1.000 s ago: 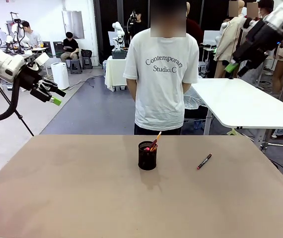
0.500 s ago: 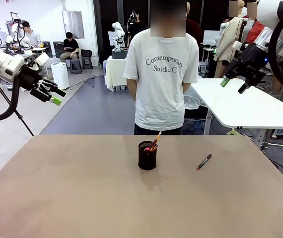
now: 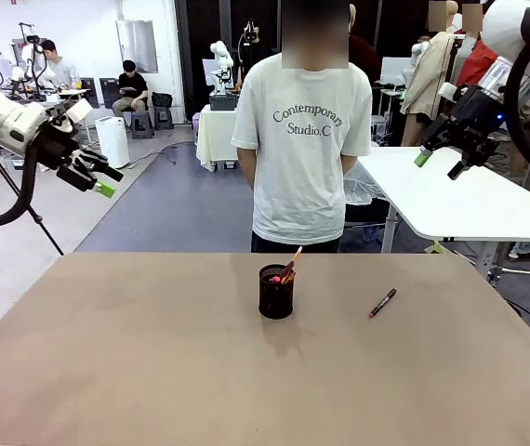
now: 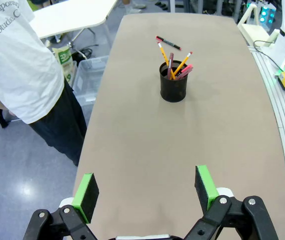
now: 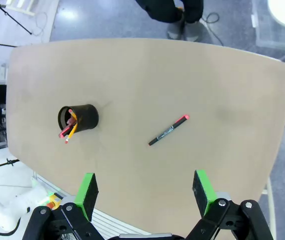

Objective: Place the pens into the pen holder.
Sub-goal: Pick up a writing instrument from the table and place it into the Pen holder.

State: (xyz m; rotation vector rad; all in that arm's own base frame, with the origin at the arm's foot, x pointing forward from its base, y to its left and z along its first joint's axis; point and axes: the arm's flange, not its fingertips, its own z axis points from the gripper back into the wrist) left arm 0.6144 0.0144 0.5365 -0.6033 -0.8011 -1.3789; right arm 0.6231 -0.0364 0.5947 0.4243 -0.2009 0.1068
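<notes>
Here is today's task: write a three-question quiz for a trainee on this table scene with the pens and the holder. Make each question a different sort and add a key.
1. True or false: the black pen with red ends stands inside the black wire-mesh pen holder.
2. On the tan table, which side of the holder does that pen lie on? A) the robot's left B) the robot's right C) on top of it
3. Fill in: the left gripper and right gripper both hang in the air with jaws ____.
Key: 1 false; 2 B; 3 open.
</notes>
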